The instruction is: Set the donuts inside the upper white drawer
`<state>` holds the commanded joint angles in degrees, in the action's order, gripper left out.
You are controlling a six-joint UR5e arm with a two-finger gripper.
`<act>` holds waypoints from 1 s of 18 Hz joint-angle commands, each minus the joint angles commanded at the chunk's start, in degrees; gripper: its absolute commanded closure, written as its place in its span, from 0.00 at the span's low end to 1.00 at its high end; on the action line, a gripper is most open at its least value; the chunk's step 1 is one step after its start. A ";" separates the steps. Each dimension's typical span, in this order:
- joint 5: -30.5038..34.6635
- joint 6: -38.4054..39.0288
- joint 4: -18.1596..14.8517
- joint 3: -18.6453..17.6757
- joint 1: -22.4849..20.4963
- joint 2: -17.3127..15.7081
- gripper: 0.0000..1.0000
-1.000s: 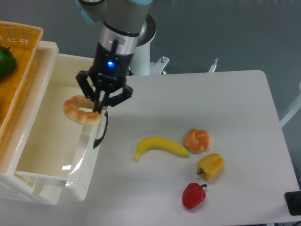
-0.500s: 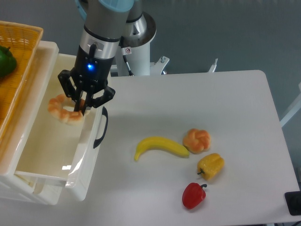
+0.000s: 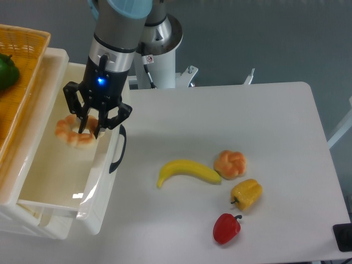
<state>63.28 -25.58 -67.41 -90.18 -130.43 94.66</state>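
Jaws [image 3: 89, 131] release ring donut [image 3: 73, 132] over open white drawer [image 3: 97, 186]. Flower donut [image 3: 230, 164] sits on table [image 3: 275, 126] beside banana [image 3: 187, 171], near yellow pepper [image 3: 246, 194]

drawer [image 3: 52, 181] open-topped, basket [image 3: 22, 60] bordering left

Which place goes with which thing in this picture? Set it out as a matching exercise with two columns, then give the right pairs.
Things:
1. ring donut
2. flower-shaped bun
3. red pepper
4. green pepper

Places:
A. in the orange wicker basket
B. on the table, nearest the front edge
C. over the open upper white drawer, under the gripper
D. on the table, between the banana and the yellow pepper

Pairs: 1-C, 2-D, 3-B, 4-A
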 joint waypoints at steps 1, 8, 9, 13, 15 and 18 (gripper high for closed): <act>0.00 0.00 0.00 0.00 0.00 0.00 0.58; 0.00 -0.96 0.09 0.09 0.00 0.00 0.52; 0.00 -1.40 0.09 0.26 0.00 0.00 0.49; 0.26 -3.51 0.18 0.26 -0.61 0.17 0.15; 0.26 -4.30 0.26 0.26 -1.23 0.09 0.12; 0.26 -4.74 0.35 0.53 -2.63 0.26 0.06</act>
<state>63.54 -30.32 -67.06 -89.65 -133.06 94.92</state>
